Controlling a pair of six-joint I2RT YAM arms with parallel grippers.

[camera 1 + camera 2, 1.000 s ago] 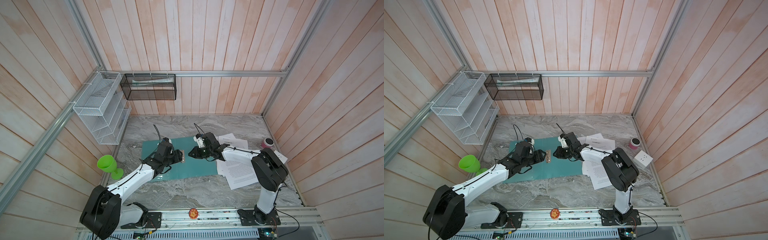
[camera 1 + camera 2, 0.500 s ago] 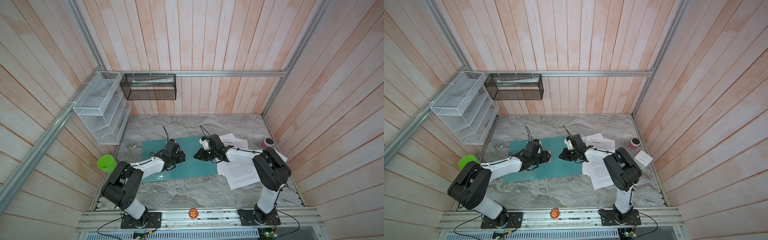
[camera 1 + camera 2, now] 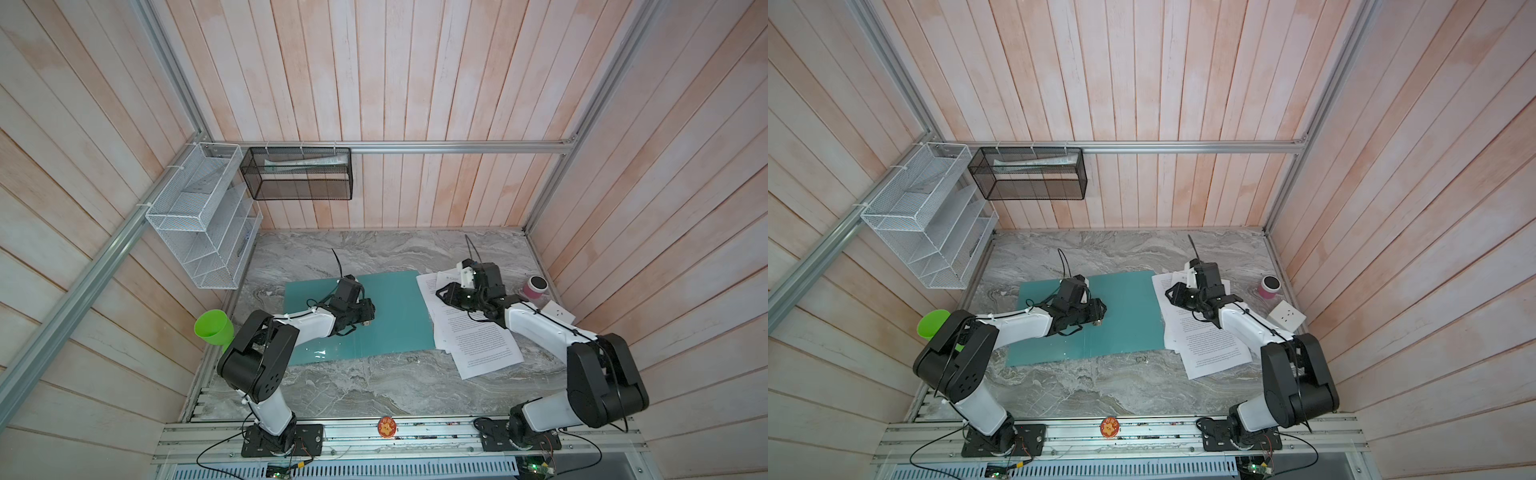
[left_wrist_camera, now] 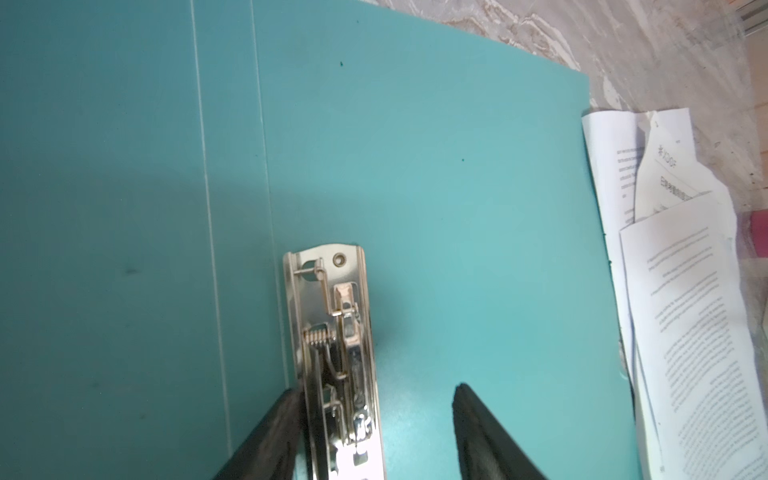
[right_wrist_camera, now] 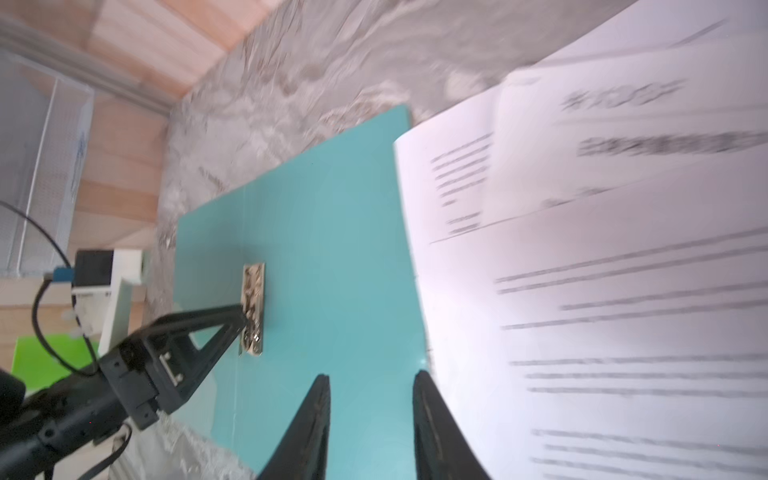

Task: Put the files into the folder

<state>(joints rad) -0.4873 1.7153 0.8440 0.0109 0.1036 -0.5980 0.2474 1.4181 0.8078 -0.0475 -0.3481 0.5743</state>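
The teal folder lies open and flat on the marble table, its silver clip bar by the spine. My left gripper hovers low over that clip, open. The clip sits between the fingers, against one fingertip and well apart from the far one. The files are a loose pile of printed white sheets just right of the folder, overlapping its right edge. My right gripper hangs over the pile's near-left edge, open, nothing between its fingers. The right wrist view is motion-blurred.
A pink cup and a white socket block sit right of the papers near the wall. A green cup stands at the table's left edge. A white wire rack and a black mesh basket hang on the walls.
My right gripper has moved right, from over the folder's middle to the edge of the paper pile, and its jaws have opened wider. The left arm folded back while its gripper stayed at the clip.
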